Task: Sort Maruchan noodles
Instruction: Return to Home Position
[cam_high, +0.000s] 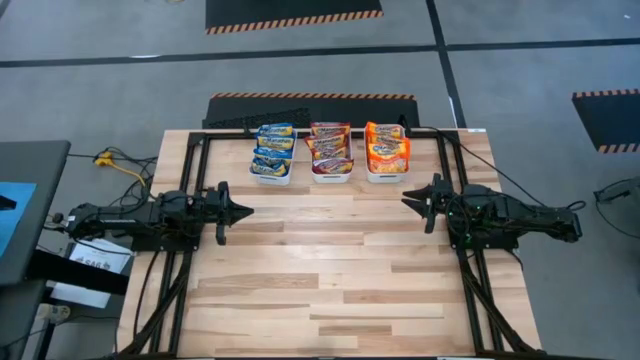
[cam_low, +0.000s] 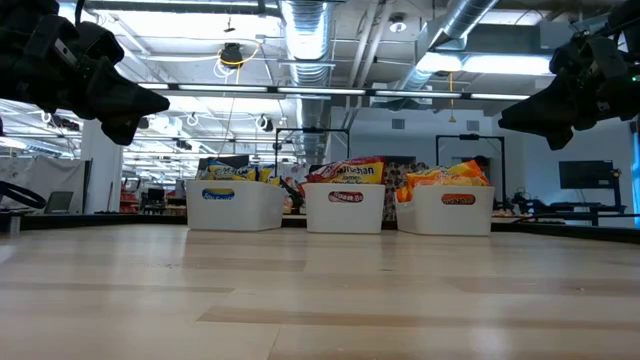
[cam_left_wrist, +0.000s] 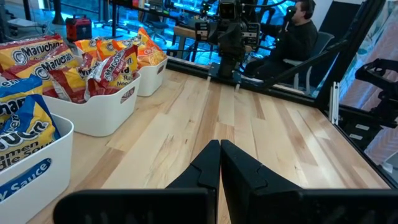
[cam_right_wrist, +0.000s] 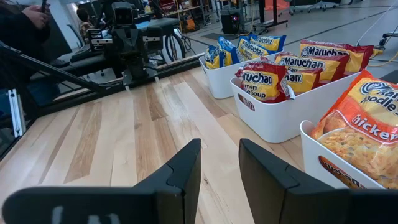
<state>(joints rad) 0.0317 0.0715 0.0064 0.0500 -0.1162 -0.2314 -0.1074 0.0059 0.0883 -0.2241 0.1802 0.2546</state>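
maruchan noodles (cam_high: 331, 148) sitting sorted by colour in three white bins (cam_high: 270, 181). left gripper (cam_high: 247, 211) hanging closed, empty; right gripper (cam_high: 407, 200) slightly open, empty. Risk: piled packs sliding out if an arm's clipping a bin.

Both matte black, boxy-jointed: left arm (cam_high: 150, 215), right arm (cam_high: 512, 220). Wedge-shaped black fingers on left gripper (cam_high: 245, 211), right gripper (cam_high: 408, 200).

Maroon noodle packets (cam_right_wrist: 264, 79) read "Maruchan" and "Soup"; the blue label (cam_left_wrist: 25, 180) on a white bin (cam_left_wrist: 55, 144) reads "Sauce".
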